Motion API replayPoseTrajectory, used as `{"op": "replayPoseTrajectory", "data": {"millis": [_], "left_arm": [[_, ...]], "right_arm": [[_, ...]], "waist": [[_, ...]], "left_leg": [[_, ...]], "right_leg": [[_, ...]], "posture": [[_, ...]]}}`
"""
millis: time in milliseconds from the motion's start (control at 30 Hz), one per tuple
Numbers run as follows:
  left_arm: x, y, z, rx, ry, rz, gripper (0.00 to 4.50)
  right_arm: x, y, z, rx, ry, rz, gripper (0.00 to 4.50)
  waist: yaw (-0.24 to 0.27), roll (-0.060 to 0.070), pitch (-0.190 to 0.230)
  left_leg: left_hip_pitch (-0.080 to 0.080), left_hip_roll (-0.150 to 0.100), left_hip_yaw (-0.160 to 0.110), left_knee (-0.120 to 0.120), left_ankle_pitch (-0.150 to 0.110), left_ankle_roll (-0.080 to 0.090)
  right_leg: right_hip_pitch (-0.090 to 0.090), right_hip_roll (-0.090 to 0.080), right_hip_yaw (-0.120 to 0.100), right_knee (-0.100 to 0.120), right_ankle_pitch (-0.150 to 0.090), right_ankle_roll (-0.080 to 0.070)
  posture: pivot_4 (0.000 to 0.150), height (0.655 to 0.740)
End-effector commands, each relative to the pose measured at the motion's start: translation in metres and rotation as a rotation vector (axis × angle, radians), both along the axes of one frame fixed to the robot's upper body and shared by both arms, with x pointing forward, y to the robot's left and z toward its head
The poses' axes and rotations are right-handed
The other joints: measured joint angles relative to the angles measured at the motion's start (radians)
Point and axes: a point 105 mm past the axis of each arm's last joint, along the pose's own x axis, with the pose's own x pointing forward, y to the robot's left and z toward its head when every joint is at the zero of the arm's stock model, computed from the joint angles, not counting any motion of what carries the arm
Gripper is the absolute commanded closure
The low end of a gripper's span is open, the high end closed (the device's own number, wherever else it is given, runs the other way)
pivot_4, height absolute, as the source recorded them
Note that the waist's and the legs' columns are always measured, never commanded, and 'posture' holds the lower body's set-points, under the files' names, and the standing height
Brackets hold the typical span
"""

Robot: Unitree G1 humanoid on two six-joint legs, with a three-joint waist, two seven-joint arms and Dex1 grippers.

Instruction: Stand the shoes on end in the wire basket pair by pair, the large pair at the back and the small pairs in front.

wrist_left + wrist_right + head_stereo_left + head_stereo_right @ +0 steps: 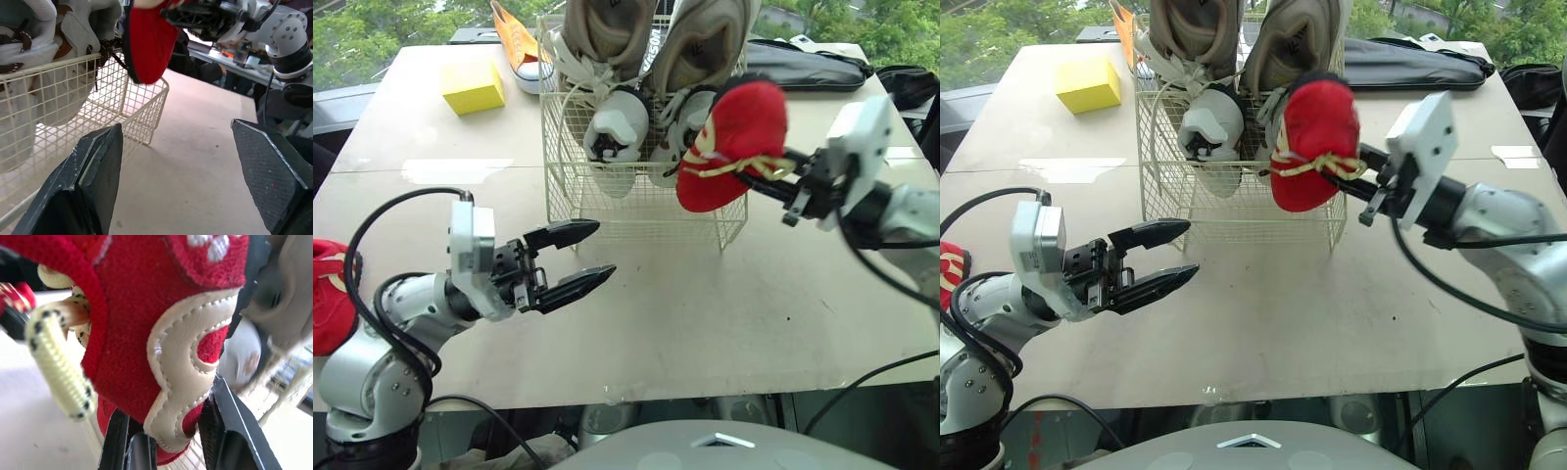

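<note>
While right gripper (756,174) clamps red shoe (734,137), held at basket (636,223) front-right corner, not yet inside | left gripper (603,251) spread wide, empty, over table (724,323) before basket | advice: raise shoe clear of rim, lower it on end beside white pair (619,125), release only once wire supports it.

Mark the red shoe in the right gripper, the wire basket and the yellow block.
red shoe (739,122), left eye view, on its red fabric.
wire basket (636,220), left eye view, on its front wall.
yellow block (470,80), left eye view, on its top face.
</note>
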Motion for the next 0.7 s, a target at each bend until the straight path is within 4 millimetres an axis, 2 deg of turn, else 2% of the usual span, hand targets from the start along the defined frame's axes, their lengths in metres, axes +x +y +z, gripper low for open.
{"op": "replayPoseTrajectory", "data": {"millis": [33,200,300,333,433,533,667,700], "left_arm": [[-0.008,0.002,0.007,0.016,-0.062,0.002,0.65],[-0.017,0.001,0.008,0.021,-0.076,-0.002,0.65],[-0.019,-0.001,0.007,0.024,-0.087,0.010,0.65],[-0.019,0.000,0.007,0.021,-0.090,0.017,0.65],[-0.017,0.002,0.007,0.006,-0.089,0.054,0.65],[-0.011,0.012,0.004,-0.022,-0.070,0.113,0.65],[-0.005,0.029,0.001,-0.041,-0.030,0.190,0.65],[-0.001,0.042,-0.002,-0.049,-0.008,0.268,0.65]], "right_arm": [[0.007,-0.002,-0.007,-0.074,-0.109,-0.048,4.14],[0.010,0.001,-0.044,-0.163,-0.047,-0.013,4.17],[0.011,0.003,-0.056,-0.103,0.056,0.019,4.17],[0.010,0.004,-0.060,-0.121,0.060,0.039,3.14],[0.011,0.001,-0.062,-0.115,0.061,0.042,1.88],[0.007,-0.002,-0.059,-0.136,0.031,0.048,0.20],[-0.004,-0.010,-0.044,-0.119,-0.002,0.071,0.08],[-0.008,-0.016,-0.036,-0.113,-0.021,0.080,0.08]], "waist": [[0.000,0.000,0.000],[-0.003,0.000,0.000],[-0.003,-0.002,-0.002],[-0.003,-0.002,-0.002],[-0.003,-0.002,-0.003],[0.000,-0.002,-0.003],[0.009,-0.002,-0.002],[0.012,-0.001,-0.002]], "left_leg": [[0.000,0.000,0.000,0.000,0.000,0.000],[0.002,0.000,0.000,0.000,0.000,0.000],[0.003,0.000,-0.001,0.000,0.000,0.000],[0.004,0.000,-0.001,0.000,0.000,0.000],[0.006,0.000,-0.002,0.000,0.000,0.001],[0.012,0.000,-0.003,-0.001,-0.003,0.005],[0.013,0.000,-0.003,-0.001,-0.003,0.005],[0.013,0.000,-0.003,-0.001,-0.003,0.005]], "right_leg": [[0.000,0.000,0.000,0.000,0.000,0.000],[0.001,0.000,0.000,0.000,0.000,0.000],[0.003,-0.001,-0.001,0.000,0.000,0.000],[0.004,0.000,-0.001,0.000,0.000,0.000],[0.008,-0.001,-0.002,-0.001,0.000,0.000],[0.014,-0.001,-0.003,-0.003,-0.002,-0.004],[0.015,-0.002,-0.003,-0.003,-0.002,-0.004],[0.015,-0.001,-0.003,-0.003,-0.002,-0.004]], "posture": [[0.150,0.7400],[0.150,0.7400],[0.150,0.7400],[0.150,0.7400],[0.150,0.7400],[0.150,0.7400],[0.150,0.7400],[0.150,0.7400]]}}
